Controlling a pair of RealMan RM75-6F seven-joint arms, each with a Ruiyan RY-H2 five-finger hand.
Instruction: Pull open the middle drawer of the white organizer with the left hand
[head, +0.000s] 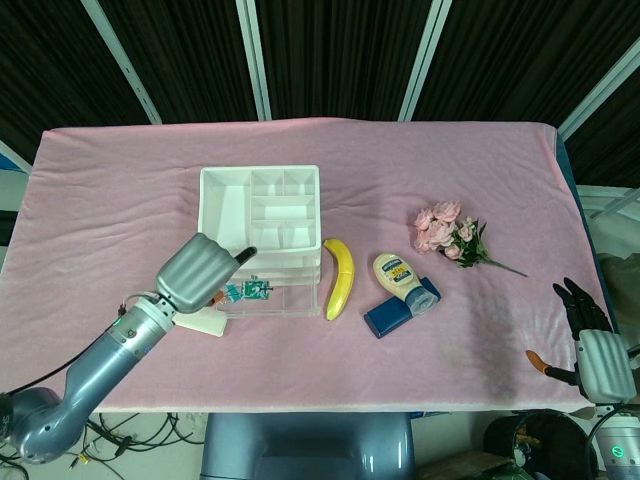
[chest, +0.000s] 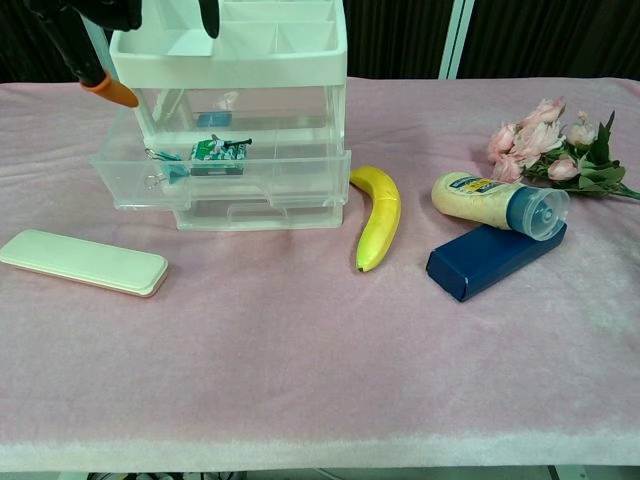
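The white organizer (head: 260, 208) (chest: 232, 60) stands left of centre on the pink cloth. Its clear middle drawer (chest: 215, 172) juts a little out from the stack and holds small green and blue items (chest: 212, 150). My left hand (head: 200, 270) hovers over the organizer's front left corner, holding nothing, with one finger stretched toward the top tray. In the chest view only its dark fingers (chest: 208, 14) and orange-tipped thumb show, up beside the tray's left rim. My right hand (head: 596, 352) rests at the table's far right edge, fingers spread, empty.
A flat white case (chest: 84, 262) lies left of the drawers in front. A banana (chest: 378, 215) lies right of the organizer, then a mayonnaise bottle (chest: 500, 200) leaning on a blue box (chest: 490, 260). Pink flowers (chest: 550, 140) lie further back right.
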